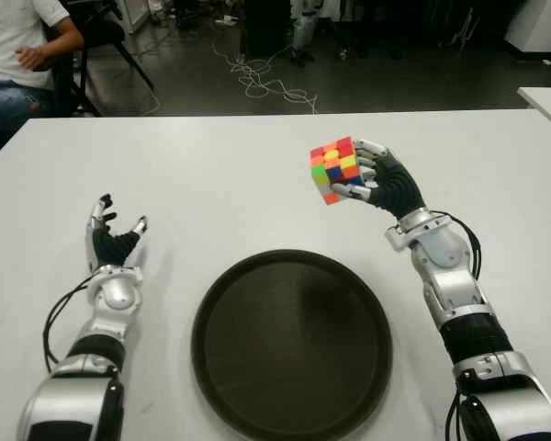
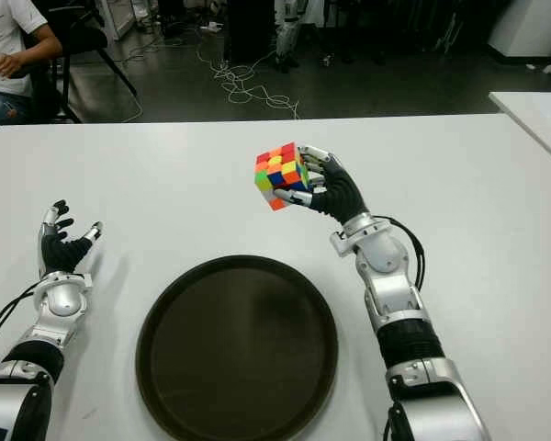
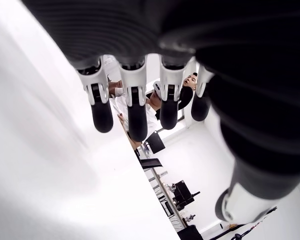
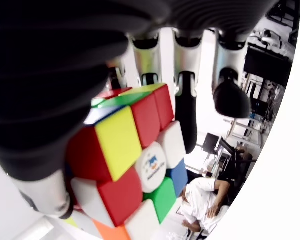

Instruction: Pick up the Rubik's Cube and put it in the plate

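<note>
Far left, past the table's [image 1: 257,165] back edge: a seated person [image 1: 18,55] in a white shirt, cut off by the frame so only torso, arm and lap show. Left hand [image 1: 113,241] shows near the table's left side, well clear of the plate [image 1: 292,342]; fingers spread and relaxed, nothing in them, and the left wrist view confirms four fingertips [image 3: 102,114] hanging loose with only white surface and room clutter beyond. Whether the hand touches the table cannot be told. Centre: round dark plate on the table, close to the robot, its near rim clipped by the bottom of the picture; nothing lies in it. Behind the table, cables [image 1: 262,78] in a tangle on the dark floor, with furniture too dim to make out. Right of centre: cube [image 1: 335,170] held up in the air by the right hand [image 1: 378,180], tilted on a corner, beyond the plate's far right rim and apart from it. Fingers wrap its right-hand faces; those faces are hidden in the eye views. Right wrist view shows thumb and fingers [image 4: 186,107] clamped on the cube, its lower part cut off. Far right: a corner of a second white table [image 1: 546,101], mostly out of frame.
</note>
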{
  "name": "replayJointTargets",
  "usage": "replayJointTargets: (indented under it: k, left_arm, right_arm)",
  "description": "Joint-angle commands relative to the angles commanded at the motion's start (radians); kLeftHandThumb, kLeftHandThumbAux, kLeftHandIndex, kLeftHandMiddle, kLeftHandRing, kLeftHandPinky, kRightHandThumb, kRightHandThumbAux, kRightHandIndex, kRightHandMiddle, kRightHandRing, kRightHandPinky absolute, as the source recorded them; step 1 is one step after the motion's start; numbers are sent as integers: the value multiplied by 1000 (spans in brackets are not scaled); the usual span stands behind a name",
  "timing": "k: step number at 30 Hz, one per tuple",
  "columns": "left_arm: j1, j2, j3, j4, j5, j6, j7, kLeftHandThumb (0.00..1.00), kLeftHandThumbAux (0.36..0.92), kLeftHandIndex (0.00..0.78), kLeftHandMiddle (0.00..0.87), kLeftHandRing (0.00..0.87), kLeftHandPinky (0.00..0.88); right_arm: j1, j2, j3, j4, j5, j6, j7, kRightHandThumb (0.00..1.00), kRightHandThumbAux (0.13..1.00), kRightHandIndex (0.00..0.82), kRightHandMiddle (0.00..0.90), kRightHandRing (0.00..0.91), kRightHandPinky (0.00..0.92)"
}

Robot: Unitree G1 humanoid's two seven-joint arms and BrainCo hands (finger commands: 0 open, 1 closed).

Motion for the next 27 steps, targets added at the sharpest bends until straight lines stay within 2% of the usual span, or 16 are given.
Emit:
replayJointTargets:
  k: [5,13,16,22,27]
  left_arm:
    - [0,1,-2,2,3,-3,1,8,733,117,147,149,135]
    - [1,1,-2,1,2,-8,0,12,735,107,141,140,125]
    - [0,2,-1,4,1,-6,0,12,741,108,147,150,156]
    - [-1,3,-6,5,9,-3,8,2,752,112,162,169,191]
    - [-2,1,-7,6,10,0,15,19,739,121,171,186,217]
  right_arm:
    - [-8,-4,16,7,-11,-17,25,681,725,435,778,804,800]
    - [4,-8,53,-14,-23,-18,84,680,724,434,769,803,798]
    - [30,-27,89,-48,-38,-27,135,679,725,433,767,808,808]
    - [32,-60,131,-65,-34,-11,236,678,728,432,774,818,817]
    - [35,-77,153,-81,-17,5,313,679,730,434,787,823,818]
